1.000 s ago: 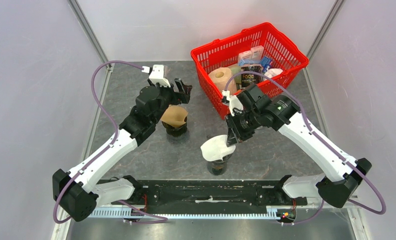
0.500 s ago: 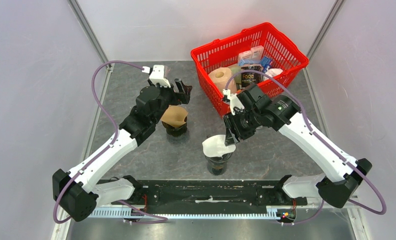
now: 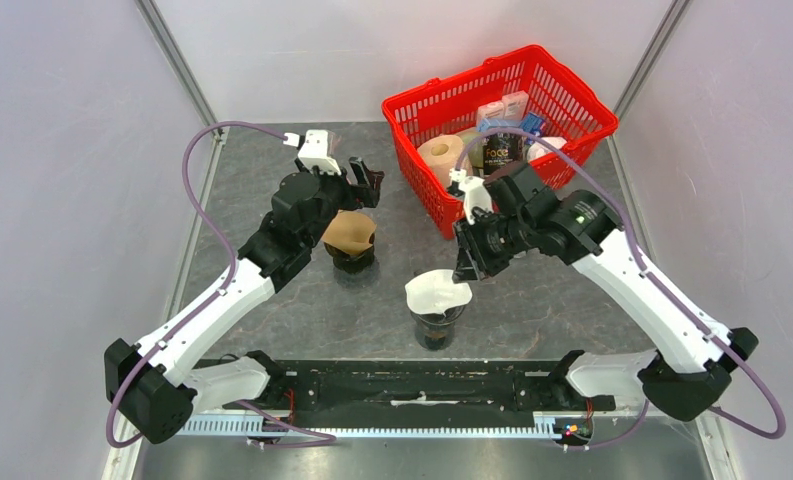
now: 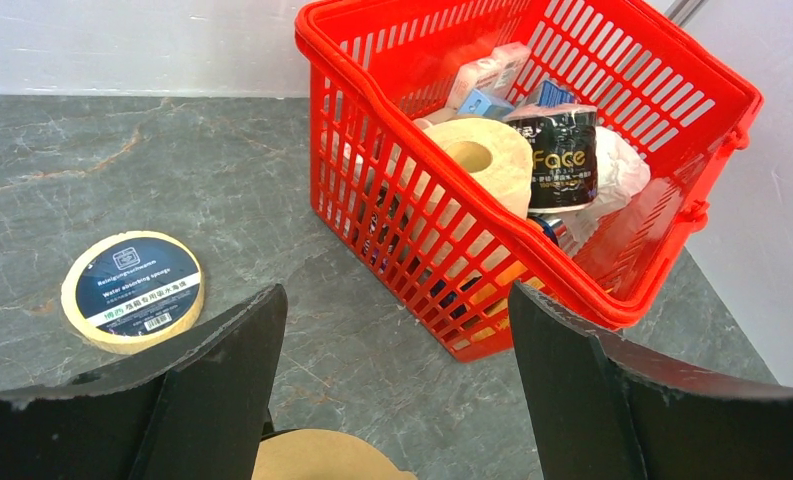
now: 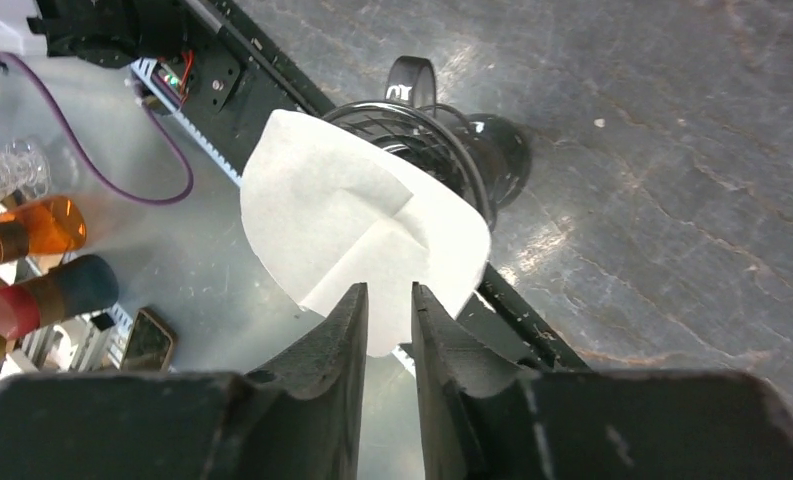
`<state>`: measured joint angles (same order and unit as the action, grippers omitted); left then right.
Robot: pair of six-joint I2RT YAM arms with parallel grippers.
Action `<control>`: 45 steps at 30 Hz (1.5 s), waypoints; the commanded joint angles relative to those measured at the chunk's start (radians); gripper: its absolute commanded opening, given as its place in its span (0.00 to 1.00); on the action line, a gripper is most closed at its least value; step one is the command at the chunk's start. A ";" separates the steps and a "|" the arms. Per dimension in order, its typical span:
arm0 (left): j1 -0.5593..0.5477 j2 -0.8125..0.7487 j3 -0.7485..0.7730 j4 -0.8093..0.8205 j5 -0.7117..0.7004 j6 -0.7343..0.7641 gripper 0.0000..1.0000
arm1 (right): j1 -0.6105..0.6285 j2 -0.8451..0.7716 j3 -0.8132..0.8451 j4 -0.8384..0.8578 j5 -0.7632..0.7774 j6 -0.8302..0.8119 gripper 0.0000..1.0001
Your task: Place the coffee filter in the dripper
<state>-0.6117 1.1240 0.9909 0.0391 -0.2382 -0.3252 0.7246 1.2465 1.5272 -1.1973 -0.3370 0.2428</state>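
right arm swings outward, white filter keeps its place on the dripper

right arm (image 3: 632,270) has carried its elbow out toward the table's right edge since a second ago, and its wrist sits a little further back. the white filter (image 3: 437,292) has barely shifted over the last half second, and the left arm has not moved.

from above, the white filter covers the top of the dripper (image 3: 439,325) at the near middle of the table (image 3: 532,300), with the right gripper (image 3: 464,270) just beside its far edge. the right wrist view adds what the top view hides. the filter (image 5: 352,220) lies tilted across the dripper (image 5: 442,140), part of the ribbed rim bare on one side. the right gripper (image 5: 389,292) is narrow, only a slit between its fingers (image 5: 347,330), and paper shows through the slit. whether the pads actually pinch the paper, i cannot tell.

left gripper (image 3: 364,180) is spread wide, holding nothing, just beyond a brown filter (image 3: 349,230) seated in a second dripper (image 3: 352,258). only the left wrist view shows a tape roll (image 4: 132,290) flat on the table — the arm covers it from above — and the red basket (image 4: 422,250) with a toilet roll (image 4: 477,160) inside.
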 commanded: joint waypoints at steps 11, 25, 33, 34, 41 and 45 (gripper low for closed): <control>0.006 -0.019 0.000 0.006 -0.049 -0.014 0.88 | 0.160 0.137 0.031 0.013 0.083 -0.040 0.27; 0.005 -0.016 -0.006 0.002 -0.072 -0.014 0.88 | 0.205 0.213 -0.035 0.021 0.142 -0.064 0.25; 0.006 -0.014 -0.006 0.001 -0.081 -0.009 0.88 | 0.209 0.231 -0.055 0.030 0.166 -0.064 0.26; 0.005 -0.014 -0.007 0.001 -0.079 -0.009 0.88 | 0.210 0.233 -0.056 0.033 0.170 -0.064 0.27; 0.007 -0.017 -0.008 -0.001 -0.090 -0.005 0.88 | 0.218 0.247 -0.062 0.036 0.176 -0.073 0.33; 0.007 -0.016 -0.004 -0.003 -0.092 0.005 0.88 | 0.226 0.238 -0.076 0.036 0.185 -0.084 0.39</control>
<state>-0.6113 1.1240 0.9859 0.0311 -0.3046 -0.3248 0.9379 1.4879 1.4616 -1.1793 -0.1738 0.1871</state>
